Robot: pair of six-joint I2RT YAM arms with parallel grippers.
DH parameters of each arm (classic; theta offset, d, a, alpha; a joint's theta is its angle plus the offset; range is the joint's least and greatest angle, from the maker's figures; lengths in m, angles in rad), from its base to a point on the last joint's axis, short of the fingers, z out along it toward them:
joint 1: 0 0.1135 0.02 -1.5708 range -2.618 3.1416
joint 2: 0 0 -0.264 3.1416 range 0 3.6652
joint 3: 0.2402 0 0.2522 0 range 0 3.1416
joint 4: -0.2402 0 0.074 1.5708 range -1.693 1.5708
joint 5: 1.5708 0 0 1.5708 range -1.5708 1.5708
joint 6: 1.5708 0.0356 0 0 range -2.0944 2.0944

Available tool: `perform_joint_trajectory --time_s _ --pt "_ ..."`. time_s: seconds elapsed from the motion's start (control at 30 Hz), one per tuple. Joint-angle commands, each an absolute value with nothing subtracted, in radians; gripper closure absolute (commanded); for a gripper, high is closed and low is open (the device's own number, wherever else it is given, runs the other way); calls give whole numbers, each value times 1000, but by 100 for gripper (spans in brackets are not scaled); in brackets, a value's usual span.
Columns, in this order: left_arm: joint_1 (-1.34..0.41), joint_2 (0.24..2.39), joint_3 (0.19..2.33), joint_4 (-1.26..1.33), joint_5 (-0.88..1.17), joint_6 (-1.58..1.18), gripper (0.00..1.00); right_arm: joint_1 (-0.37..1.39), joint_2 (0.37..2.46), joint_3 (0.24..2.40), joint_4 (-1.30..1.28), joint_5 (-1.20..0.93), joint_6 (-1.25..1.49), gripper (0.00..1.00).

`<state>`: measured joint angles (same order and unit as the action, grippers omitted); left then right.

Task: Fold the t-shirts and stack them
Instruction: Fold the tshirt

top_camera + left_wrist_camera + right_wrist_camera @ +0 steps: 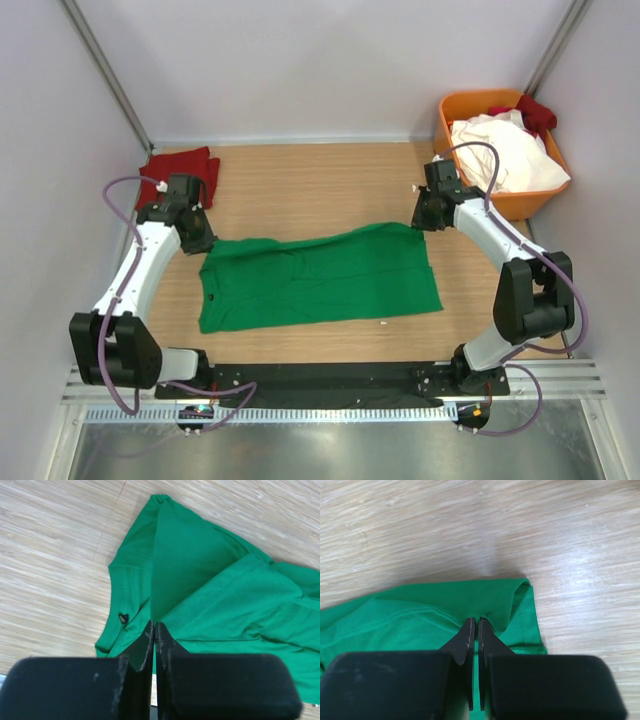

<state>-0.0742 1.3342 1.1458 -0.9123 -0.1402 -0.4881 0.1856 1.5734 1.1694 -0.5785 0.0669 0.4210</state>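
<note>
The green t-shirt [320, 278] at both jaws is plain and bright. The left gripper [154, 626] and right gripper [474, 622] are black. Around the jaws the table [320, 190] is pale, streaked wood grain. Beyond the left jaws is a dark red t-shirt [180, 172]; beyond the right, an orange bin [520, 205] with a white t-shirt [505, 150].

We can read no text, brand, number or sign anywhere. The only candidate is a small dark tag [123, 617] at the neckline of the green t-shirt [210, 575], and any marking on it is too small for us to make out.
</note>
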Motion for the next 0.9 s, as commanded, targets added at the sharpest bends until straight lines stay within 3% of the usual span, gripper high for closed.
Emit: perform_joint_trajectory --time_s 0.0,0.87 --pt "-78 1282 1135 -933 -132 -462 100 181 1516 1158 -598 81 423 99" --pt "-78 1192 1104 -1069 -187 -471 100 181 1440 1055 -612 130 434 99"
